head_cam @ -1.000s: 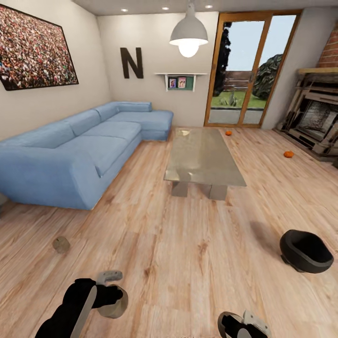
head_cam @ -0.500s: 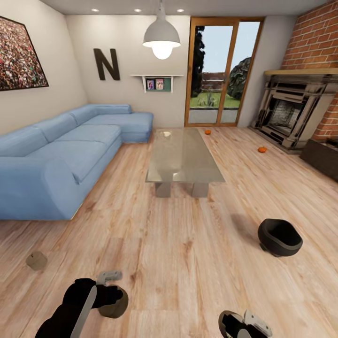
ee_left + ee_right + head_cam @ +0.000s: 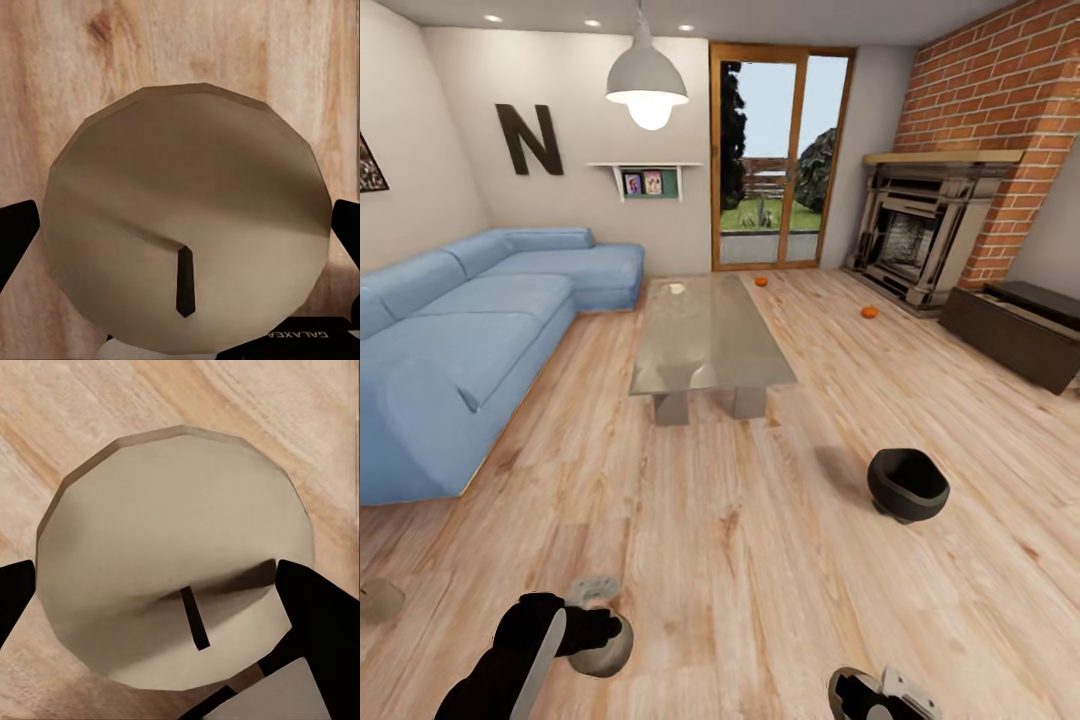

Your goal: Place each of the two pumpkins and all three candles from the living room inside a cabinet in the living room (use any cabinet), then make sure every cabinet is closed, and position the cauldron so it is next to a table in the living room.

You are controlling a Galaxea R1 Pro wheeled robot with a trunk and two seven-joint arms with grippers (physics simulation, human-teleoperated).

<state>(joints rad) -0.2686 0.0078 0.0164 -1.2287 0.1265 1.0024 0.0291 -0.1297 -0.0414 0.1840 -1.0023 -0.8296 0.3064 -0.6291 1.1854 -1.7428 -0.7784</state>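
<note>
Left gripper [image 3: 598,640] was clamped on a beige candle [image 3: 187,225], black fingers [image 3: 16,240] pressed to either side of it, dark wick facing the wrist camera. Right gripper [image 3: 875,700] gripped a second candle [image 3: 172,559] the same way, one finger [image 3: 319,619] overlapping its edge.

Room noted largest first. Wooden floor [image 3: 760,560] ran throughout. Blue sectional sofa [image 3: 470,330] sat along the left wall. The table [image 3: 705,335], glossy grey top, stood mid-floor just beside the sofa's far end. The fireplace [image 3: 915,235] stood against the brick wall at right. The cabinet [image 3: 1020,335], low and dark brown, stood along the right wall near the fireplace; could not tell whether its drawers were fully shut.

The cauldron [image 3: 907,484] sat on the floor off the table's near right corner, apart from it. A third candle [image 3: 378,600] lay on the floor near the sofa's near end. One pumpkin [image 3: 870,312] rested on the floor before the fireplace; the other pumpkin [image 3: 761,281] lay near the table's far right corner, by the glass door [image 3: 775,160].
</note>
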